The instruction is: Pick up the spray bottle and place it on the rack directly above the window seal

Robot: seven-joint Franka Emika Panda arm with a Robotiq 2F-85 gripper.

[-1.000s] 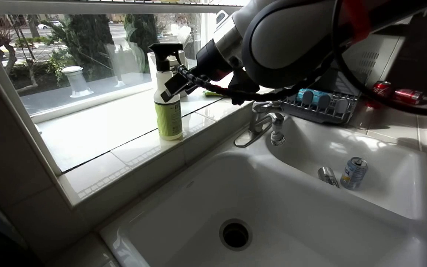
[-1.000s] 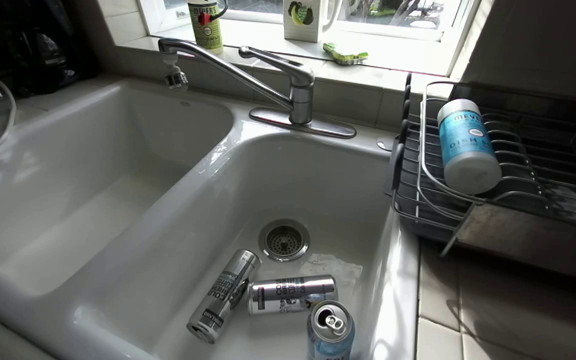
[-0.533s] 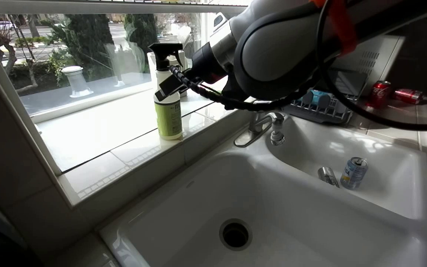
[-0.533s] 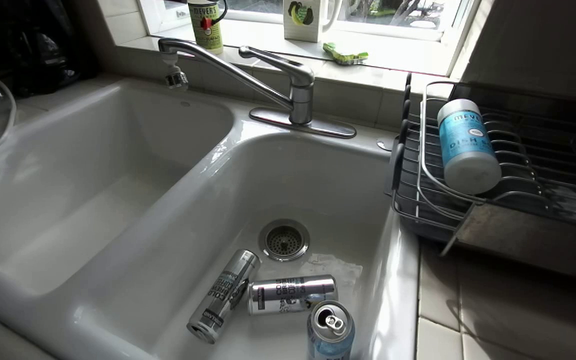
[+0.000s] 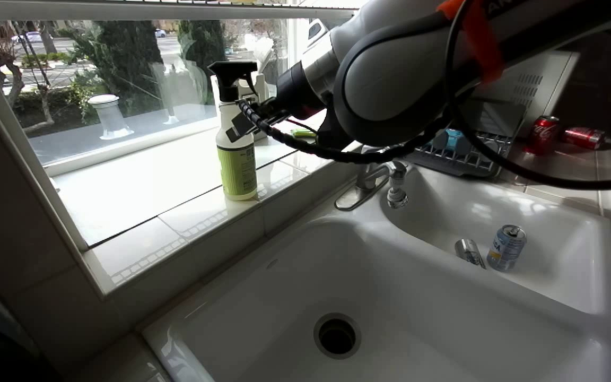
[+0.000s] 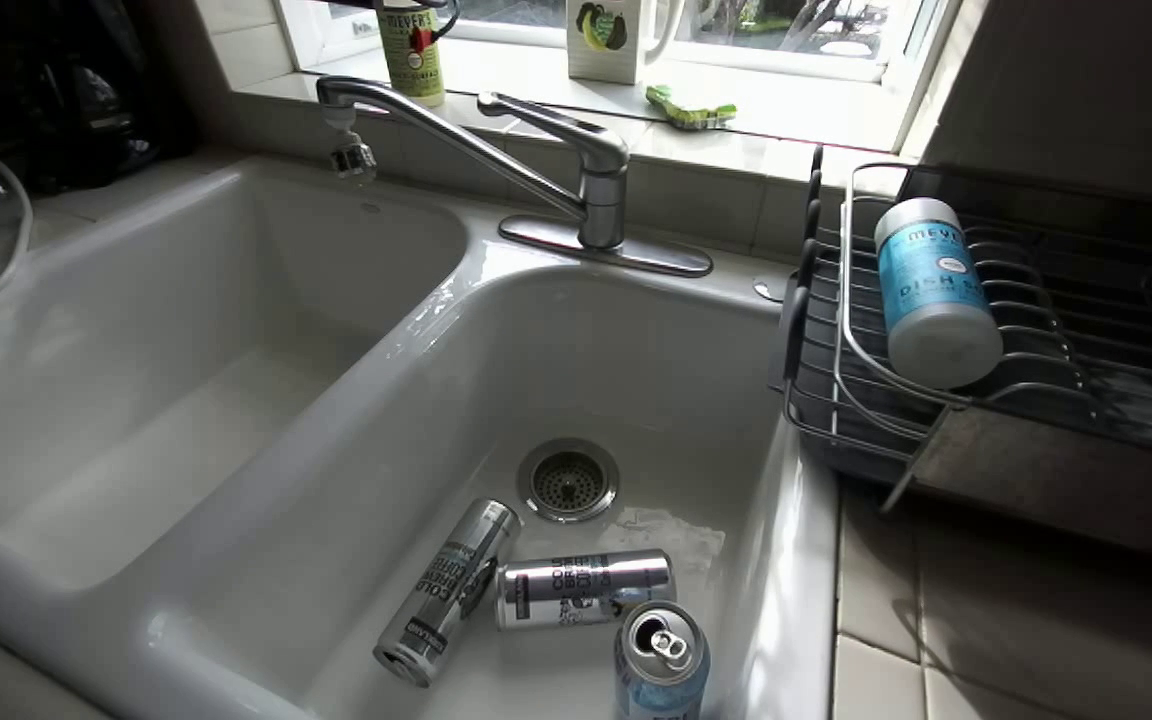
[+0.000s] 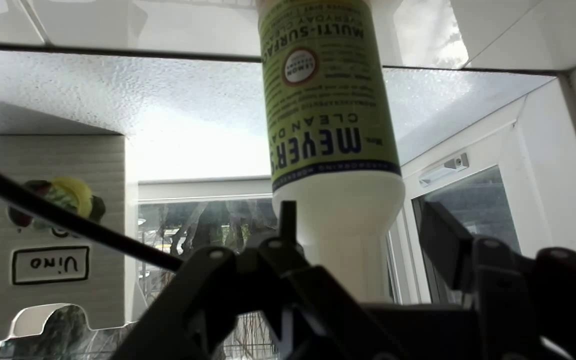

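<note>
The yellow-green spray bottle (image 5: 238, 172) with its black trigger head stands upright on the white-tiled window seal (image 5: 194, 215). It also shows in an exterior view (image 6: 414, 72) behind the tap, its top cut off. In the wrist view the bottle (image 7: 328, 100) appears upside down, its white shoulder and neck between the fingers. My gripper (image 7: 363, 225) is open around it: the left finger lies against or very near the bottle, while a gap separates the right finger (image 7: 443, 245) from it. Of the rack (image 5: 178, 3) above the window, only a wire edge shows.
A white mug (image 7: 53, 225) stands beside the bottle on the ledge, with a green sponge (image 6: 691, 107) near it. The tap (image 6: 601, 185) rises in front. A dish rack (image 6: 816, 370) holds a blue-labelled bottle (image 6: 936, 290). Cans (image 6: 586, 590) lie in the sink.
The arm has shifted left a little, with the gripper around the bottle. The bottle has been nudged slightly left on the ledge in the last half second.
</note>
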